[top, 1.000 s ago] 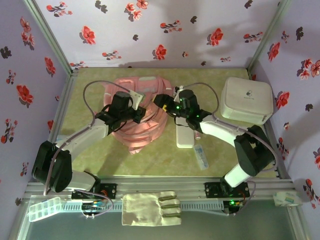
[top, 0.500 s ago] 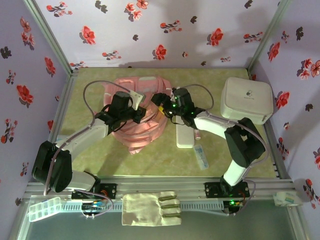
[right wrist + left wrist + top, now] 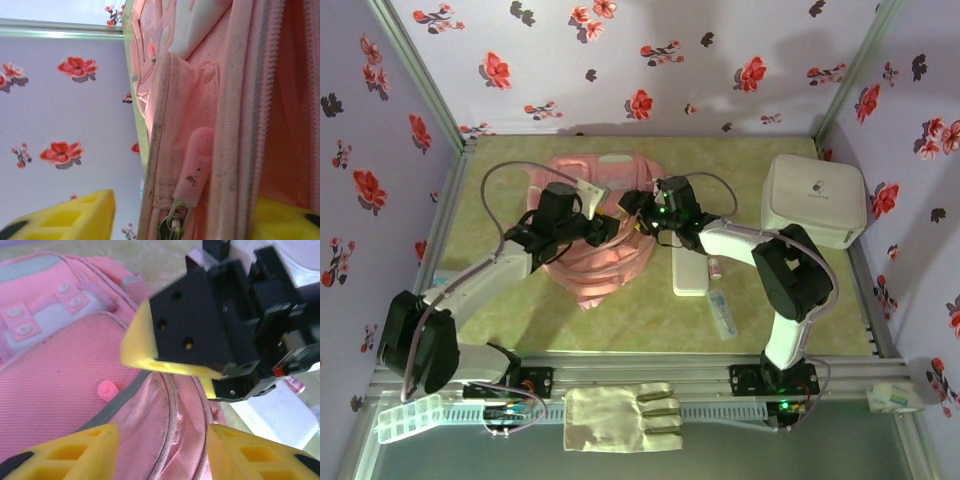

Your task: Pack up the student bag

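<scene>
Against a second ago, we see the right arm (image 3: 760, 250) has drawn its elbow in and reached further left, bringing the right fingers (image 3: 65, 220) just beside the left fingers (image 3: 65, 450) over the student bag (image 3: 600, 270). The bag has stayed put on the far part of the tabletop (image 3: 510, 320), left of centre. The left fingers stand apart above the pink fabric and hold nothing. The right fingers are part open astride the bag's zip edge near the zip pull (image 3: 197, 155), one of them clear of the cloth, so we see nothing clamped
</scene>
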Robot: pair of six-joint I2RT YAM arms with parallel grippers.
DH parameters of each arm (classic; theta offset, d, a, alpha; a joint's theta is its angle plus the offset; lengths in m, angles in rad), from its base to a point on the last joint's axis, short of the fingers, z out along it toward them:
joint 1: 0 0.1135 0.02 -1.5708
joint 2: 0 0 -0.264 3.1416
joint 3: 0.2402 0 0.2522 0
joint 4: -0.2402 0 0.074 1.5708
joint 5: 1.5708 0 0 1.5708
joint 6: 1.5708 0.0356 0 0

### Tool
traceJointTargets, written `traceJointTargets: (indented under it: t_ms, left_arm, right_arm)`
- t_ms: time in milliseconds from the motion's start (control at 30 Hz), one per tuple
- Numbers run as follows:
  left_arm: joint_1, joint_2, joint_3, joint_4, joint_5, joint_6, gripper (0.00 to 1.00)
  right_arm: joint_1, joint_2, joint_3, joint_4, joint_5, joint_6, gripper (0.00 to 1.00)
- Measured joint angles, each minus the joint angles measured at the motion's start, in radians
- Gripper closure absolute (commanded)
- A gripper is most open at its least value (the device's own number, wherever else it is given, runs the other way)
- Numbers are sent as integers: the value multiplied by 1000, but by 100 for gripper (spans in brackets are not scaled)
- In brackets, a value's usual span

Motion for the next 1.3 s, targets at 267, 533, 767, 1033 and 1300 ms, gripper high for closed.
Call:
traceJointTargets:
  t_ms: [267,533,767,1033,1300]
  left_arm:
    - [-59,-138,-47,-126,-160,-195,40]
    - [-217,-153,-105,-206,-267,-443,42]
    - [-254,-55,-105,-182,-312,-571,55]
    - [-301,73,-11,-255,-434,-633,57]
    - [-321,138,55,-315,-532,-689,65]
  right_arm:
    - [0,1,0,-2,-6,-1,75]
    - [0,1,0,-1,-3,-5,75]
    - [0,1,0,2,-2,-5,75]
    - [1,1,0,3,-2,-5,74]
    - [3,1,0,16,-2,-5,74]
